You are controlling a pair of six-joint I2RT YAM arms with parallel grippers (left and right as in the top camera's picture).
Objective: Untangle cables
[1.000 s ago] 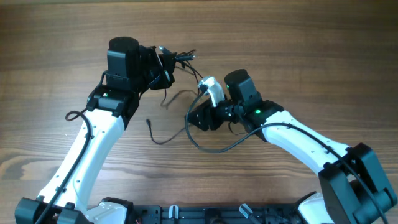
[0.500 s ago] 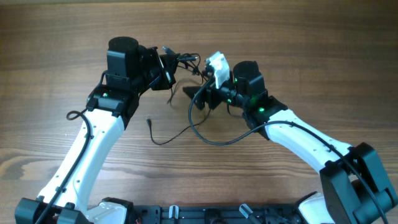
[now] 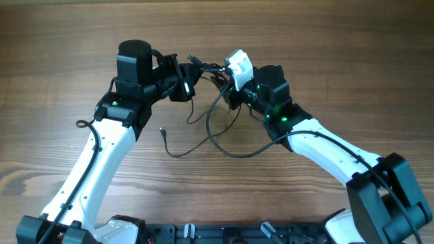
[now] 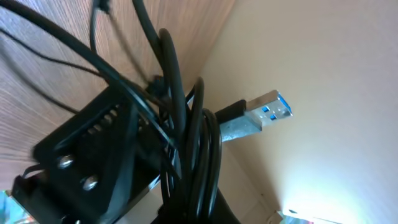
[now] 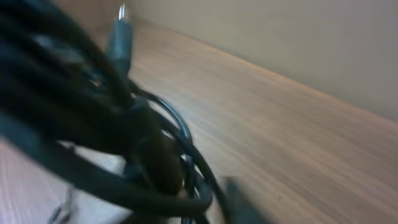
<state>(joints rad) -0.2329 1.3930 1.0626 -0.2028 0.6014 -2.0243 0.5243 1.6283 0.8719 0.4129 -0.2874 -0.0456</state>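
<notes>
Where the left claw sits: left claw [image 3: 184, 83] reaches over the far middle of the bench [image 3: 325, 54], its tip turned right toward the other arm.
Left claw state: clamped on the cables [image 3: 207, 69] – in its wrist view several black strands run bunched along one black finger [image 4: 87, 162].
Cables, place: a small dark clump raised off the wood, strung between the two claws, touching the left one.
Cables, axis: the clump runs roughly left to right; a silver-and-blue plug [image 4: 264, 112] sticks out past the finger, pointing away from it.
Loose strand: one thin cord drops from the clump toward the near side and ends in a small plug [image 3: 163, 133] lying on the wood, apart from both claws.
Right claw, place: right claw [image 3: 229, 85] is just right of the clump, facing left.
Right claw state: cannot tell – its wrist view is blurred, with dark cord filling the near frame and a plug tip [image 5: 120, 34] standing up.
Room: bare wood lies on the far side and out to both sides; the arms' bases crowd the near edge.
</notes>
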